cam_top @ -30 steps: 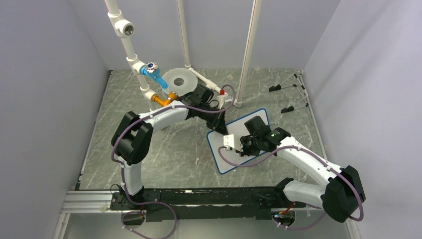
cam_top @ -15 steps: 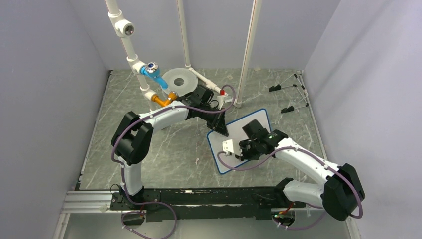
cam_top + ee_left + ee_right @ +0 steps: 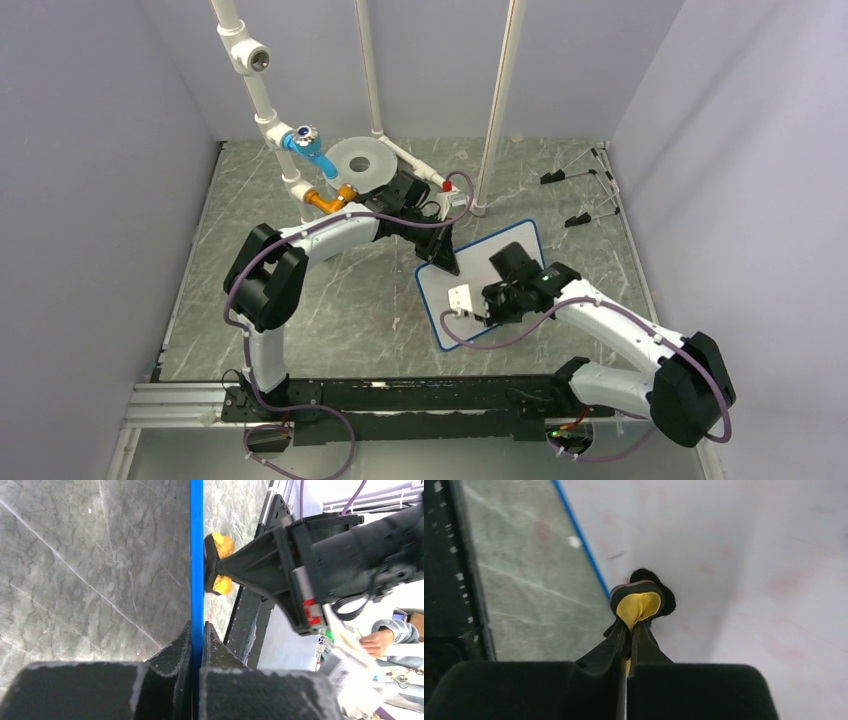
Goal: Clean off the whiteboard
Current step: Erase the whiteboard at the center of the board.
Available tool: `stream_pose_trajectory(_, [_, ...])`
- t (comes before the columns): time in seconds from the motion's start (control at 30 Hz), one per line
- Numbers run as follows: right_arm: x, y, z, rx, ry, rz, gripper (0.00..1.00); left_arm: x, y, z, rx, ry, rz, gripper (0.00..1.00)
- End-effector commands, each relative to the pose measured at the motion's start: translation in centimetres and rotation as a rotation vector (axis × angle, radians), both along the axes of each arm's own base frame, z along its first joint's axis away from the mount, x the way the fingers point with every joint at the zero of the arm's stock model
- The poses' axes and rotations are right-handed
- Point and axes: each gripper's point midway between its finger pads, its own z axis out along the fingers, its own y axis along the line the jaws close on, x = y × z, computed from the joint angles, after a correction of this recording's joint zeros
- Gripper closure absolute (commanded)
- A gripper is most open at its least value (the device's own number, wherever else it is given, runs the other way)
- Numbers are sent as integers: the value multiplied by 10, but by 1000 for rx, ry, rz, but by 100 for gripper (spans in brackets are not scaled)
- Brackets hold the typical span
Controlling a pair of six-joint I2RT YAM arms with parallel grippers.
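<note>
The whiteboard, white with a blue rim, lies tilted on the table right of centre. Its face carries only faint red smudges. My left gripper is shut on the board's blue rim at its far left corner; the jaws pinch the edge. My right gripper is over the board's near left part, shut on a yellow and black eraser pad that presses on the face close to the near rim. The pad also shows in the left wrist view.
A white pipe rig with a blue valve and a round grey disc stands at the back. Black clips lie at the back right. A black rail runs along the near edge. Walls close both sides.
My right gripper has slid the eraser pad a little toward the board's near edge. The left gripper and the board have stayed put.
</note>
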Motion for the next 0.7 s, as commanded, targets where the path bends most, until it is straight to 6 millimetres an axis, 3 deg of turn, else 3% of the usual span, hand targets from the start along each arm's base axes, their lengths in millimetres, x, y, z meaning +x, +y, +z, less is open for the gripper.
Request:
stream_pose_trajectory(0.0, [-29,-14,-30,-128,71,100,100,-9,-7,44,-125,-59,-70,100])
stream_pose_trajectory(0.1, [-31,-13,-37,-155,78,96,100,-8,-7,45,-123,-59,-72,100])
stream_pose_trajectory(0.2, [-16,-7,-29,-128,42,38,100,-9,-7,44,-120,-58,-72,100])
stream_pose_trajectory(0.33, [34,-3,13,11,-86,-141,100,-10,-6,43,-118,-58,-73,100])
stream_pose_trajectory(0.47, [64,-4,47,109,-179,-241,100,-10,-6,44,-121,-58,-72,100])
stream_pose_trajectory(0.57, [64,-3,47,119,-168,-243,100,-10,-5,46,-123,-64,-73,100])
stream_pose_trajectory(0.67, [43,-3,27,90,-92,-167,100,-11,-5,46,-123,-67,-74,100])
